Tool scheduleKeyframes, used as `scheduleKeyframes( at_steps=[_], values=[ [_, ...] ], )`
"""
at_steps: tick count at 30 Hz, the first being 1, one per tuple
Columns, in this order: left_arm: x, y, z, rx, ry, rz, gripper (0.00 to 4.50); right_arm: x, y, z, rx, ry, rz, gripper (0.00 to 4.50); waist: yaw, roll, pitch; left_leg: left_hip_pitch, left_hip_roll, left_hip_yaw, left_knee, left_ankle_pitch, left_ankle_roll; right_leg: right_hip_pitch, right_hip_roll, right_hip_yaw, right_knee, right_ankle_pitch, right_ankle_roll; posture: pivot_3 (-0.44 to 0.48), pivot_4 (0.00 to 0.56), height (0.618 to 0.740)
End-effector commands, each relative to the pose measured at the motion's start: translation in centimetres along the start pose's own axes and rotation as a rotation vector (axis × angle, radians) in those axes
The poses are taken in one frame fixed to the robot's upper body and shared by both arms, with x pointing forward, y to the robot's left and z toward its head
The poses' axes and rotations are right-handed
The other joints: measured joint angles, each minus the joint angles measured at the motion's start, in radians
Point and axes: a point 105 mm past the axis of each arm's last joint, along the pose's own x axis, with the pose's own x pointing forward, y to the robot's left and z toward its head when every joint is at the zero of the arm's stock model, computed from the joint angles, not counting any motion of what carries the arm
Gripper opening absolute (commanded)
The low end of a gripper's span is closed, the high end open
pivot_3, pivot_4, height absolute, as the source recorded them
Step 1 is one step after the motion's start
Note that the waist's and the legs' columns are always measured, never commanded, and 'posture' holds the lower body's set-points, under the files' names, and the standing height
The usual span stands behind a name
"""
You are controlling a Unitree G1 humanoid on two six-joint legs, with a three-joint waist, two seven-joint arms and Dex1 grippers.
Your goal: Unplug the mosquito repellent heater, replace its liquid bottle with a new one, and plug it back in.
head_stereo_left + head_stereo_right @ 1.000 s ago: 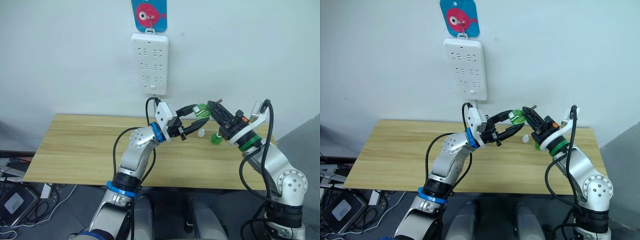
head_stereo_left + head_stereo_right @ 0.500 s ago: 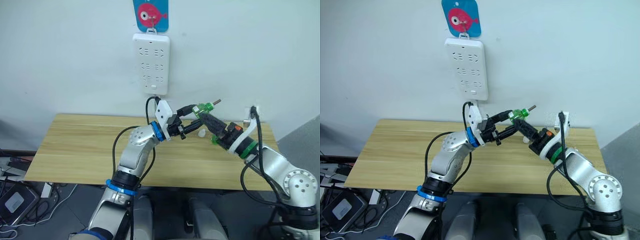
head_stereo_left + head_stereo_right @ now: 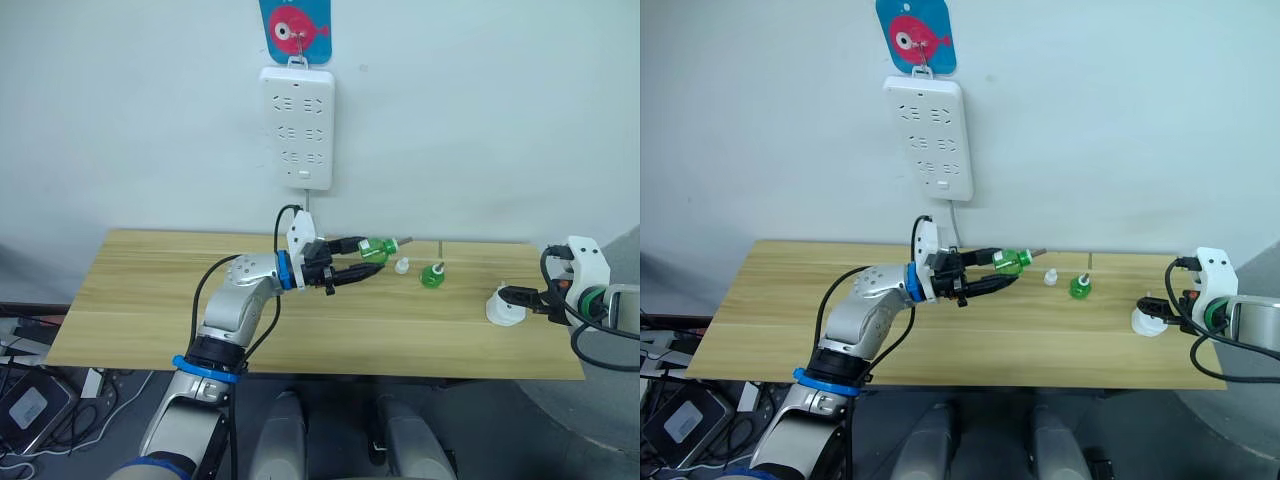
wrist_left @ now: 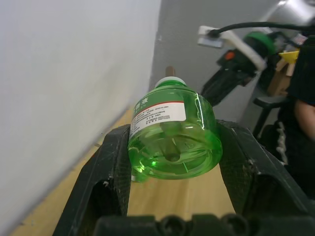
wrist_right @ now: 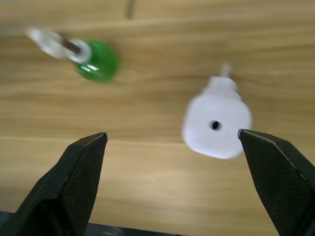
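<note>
Well above the table, my left gripper pinches a green bottle held sideways, wick toward my spread right gripper by the upright heater.

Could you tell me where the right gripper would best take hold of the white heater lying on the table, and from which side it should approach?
Grip the mosquito repellent heater across its rounded white body, coming down from above. It sits on the table with its round top and centre hole facing up, and the right gripper hangs open over it, the fingers wide enough to straddle it. Its prongs are hard to make out, so I would avoid that end.
</note>
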Motion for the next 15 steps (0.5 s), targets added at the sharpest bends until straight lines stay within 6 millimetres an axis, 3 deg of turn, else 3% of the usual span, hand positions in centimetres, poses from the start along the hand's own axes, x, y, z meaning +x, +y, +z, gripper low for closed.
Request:
scheduleKeyframes(
  at_steps=[1,9,15],
  values=[
    [0.1,-1.0,1.2,0.028,-0.03,-0.039,2.25,0.6,-1.1,0.0,0.0,0.055,-0.01,4.44,0.0,0.0,0.001,0.0,0.0,0.0,0.0,0.0,0.0,0.0,0.0,0.0,0.0,0.0,0.0,0.151,0.276,0.74],
    [-0.8,-1.9,0.8,0.012,-0.008,-0.025,2.25,2.8,-2.7,0.8,0.086,0.124,-0.042,4.44,0.006,0.002,0.004,0.0,0.0,0.0,-0.001,0.0,0.0,0.0,0.0,0.0,-0.002,0.0,0.0,0.196,0.291,0.74],
    [-1.1,-2.0,0.6,0.002,0.004,-0.014,2.25,3.7,-3.1,0.3,0.089,0.171,-0.039,4.44,0.011,0.002,0.006,-0.002,0.0,0.0,-0.003,-0.001,0.001,0.0,0.0,0.0,-0.007,0.0,0.0,0.21,0.296,0.74]
  ],
)
